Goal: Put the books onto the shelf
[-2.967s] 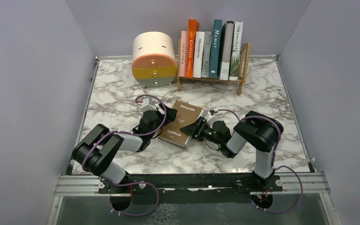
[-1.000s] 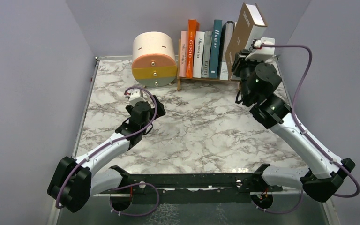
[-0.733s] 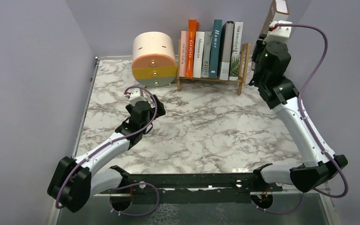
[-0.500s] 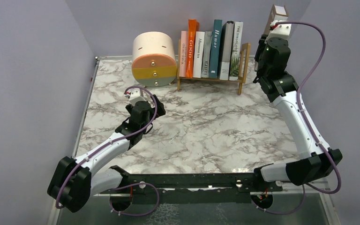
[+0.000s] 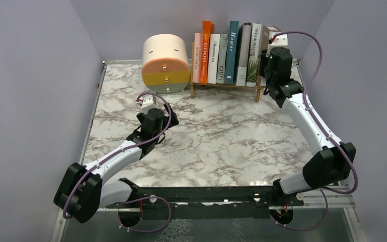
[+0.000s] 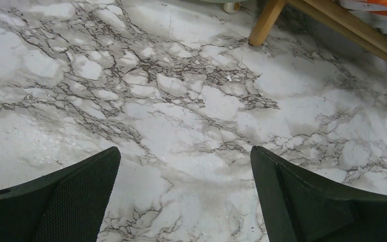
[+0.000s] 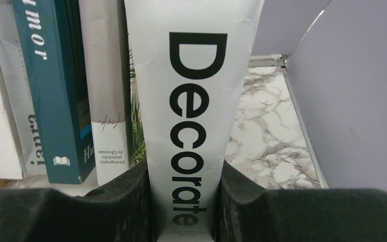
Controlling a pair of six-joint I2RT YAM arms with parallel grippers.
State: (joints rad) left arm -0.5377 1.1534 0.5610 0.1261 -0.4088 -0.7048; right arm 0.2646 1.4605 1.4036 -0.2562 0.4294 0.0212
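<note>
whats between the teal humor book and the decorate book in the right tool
Two books: a grey book, then a white book with a green plant, mostly hidden. The right wrist view shows it.

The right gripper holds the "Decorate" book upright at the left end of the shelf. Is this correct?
No, only the end is wrong: the right gripper holds the Decorate book upright at the right end of the shelf, just past the book with the plant cover. The top external view shows it.
</note>
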